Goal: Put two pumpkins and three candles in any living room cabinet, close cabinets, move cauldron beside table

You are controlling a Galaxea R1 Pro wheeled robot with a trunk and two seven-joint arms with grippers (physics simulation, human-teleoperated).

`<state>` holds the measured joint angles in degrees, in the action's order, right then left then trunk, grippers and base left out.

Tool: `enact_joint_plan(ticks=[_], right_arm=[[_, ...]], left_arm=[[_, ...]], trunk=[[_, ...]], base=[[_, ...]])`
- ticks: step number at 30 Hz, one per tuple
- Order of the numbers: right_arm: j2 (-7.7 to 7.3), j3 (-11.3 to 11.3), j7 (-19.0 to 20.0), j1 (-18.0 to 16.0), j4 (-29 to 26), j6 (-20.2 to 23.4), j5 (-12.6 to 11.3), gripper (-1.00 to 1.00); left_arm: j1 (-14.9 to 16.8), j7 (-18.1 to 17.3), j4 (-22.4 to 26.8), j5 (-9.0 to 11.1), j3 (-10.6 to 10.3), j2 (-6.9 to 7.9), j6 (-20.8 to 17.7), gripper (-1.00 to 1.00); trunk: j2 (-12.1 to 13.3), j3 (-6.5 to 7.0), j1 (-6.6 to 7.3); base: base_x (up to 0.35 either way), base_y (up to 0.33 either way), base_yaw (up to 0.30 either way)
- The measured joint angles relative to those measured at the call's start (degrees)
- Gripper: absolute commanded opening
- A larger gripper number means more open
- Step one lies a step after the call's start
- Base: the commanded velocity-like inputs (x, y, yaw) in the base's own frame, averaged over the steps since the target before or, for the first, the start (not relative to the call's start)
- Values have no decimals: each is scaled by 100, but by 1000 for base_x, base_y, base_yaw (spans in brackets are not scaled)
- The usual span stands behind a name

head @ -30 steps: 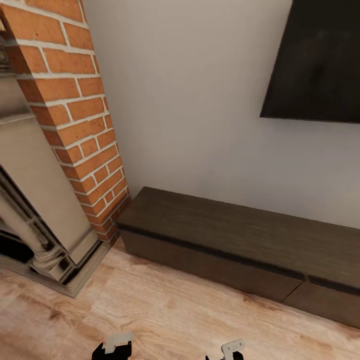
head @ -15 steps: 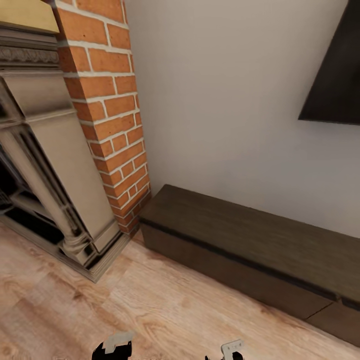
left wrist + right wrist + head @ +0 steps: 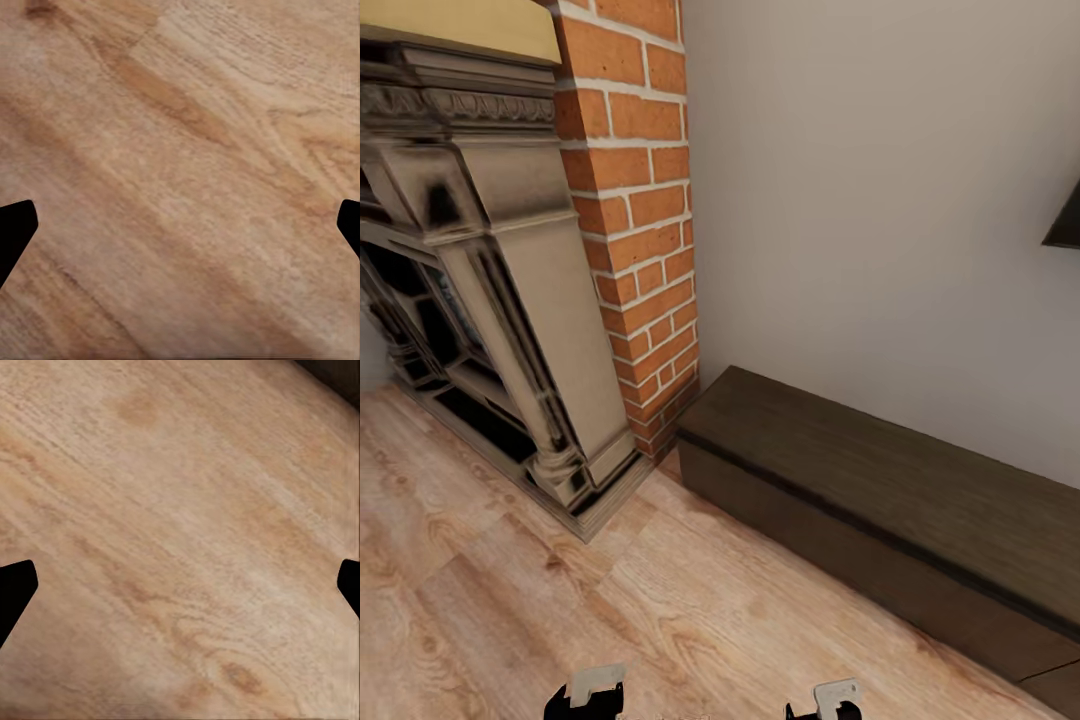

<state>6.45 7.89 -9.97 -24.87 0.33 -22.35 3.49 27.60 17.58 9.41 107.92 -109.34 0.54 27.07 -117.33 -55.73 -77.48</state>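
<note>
Both grippers hung low at 6 o'clock in the head view, left gripper [image 3: 586, 692] and right gripper [image 3: 828, 698], each spread wide and carrying nothing; in the wrist views the dark fingertips [image 3: 15, 229] sat far apart at the frame edges over bare wood floor [image 3: 187, 172], same for the right [image 3: 180, 540].

Risks, as a judgement: the base stood close to the cabinet [image 3: 880, 480] and the fireplace surround [image 3: 510, 330], so a turn or a drive forward could clip the cabinet's near corner or the surround's plinth. No pumpkins, candles or cauldron showed, so time could be lost searching. The fronts have no handles, so pulling a drawer could slip.

Cabinet: long, low, dark-brown wood, flat top, a dark groove along the front, fronts flush and looking closed. It ran from 5 o'clock out toward 3 o'clock, its left end just beside the brick column [image 3: 645, 230]. Behind it a plain pale wall [image 3: 880, 200], with a dark panel corner [image 3: 1066, 225] at 3 o'clock.
</note>
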Motion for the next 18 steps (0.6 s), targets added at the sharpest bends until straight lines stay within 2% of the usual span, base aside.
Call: enact_joint_plan(ticks=[18], right_arm=[[-4,1,-41,0,-24,2,11,100]], left_arm=[[0,0,0,0,0,1,0,100]], trunk=[[0,-104,0]], base=[[0,0,242]])
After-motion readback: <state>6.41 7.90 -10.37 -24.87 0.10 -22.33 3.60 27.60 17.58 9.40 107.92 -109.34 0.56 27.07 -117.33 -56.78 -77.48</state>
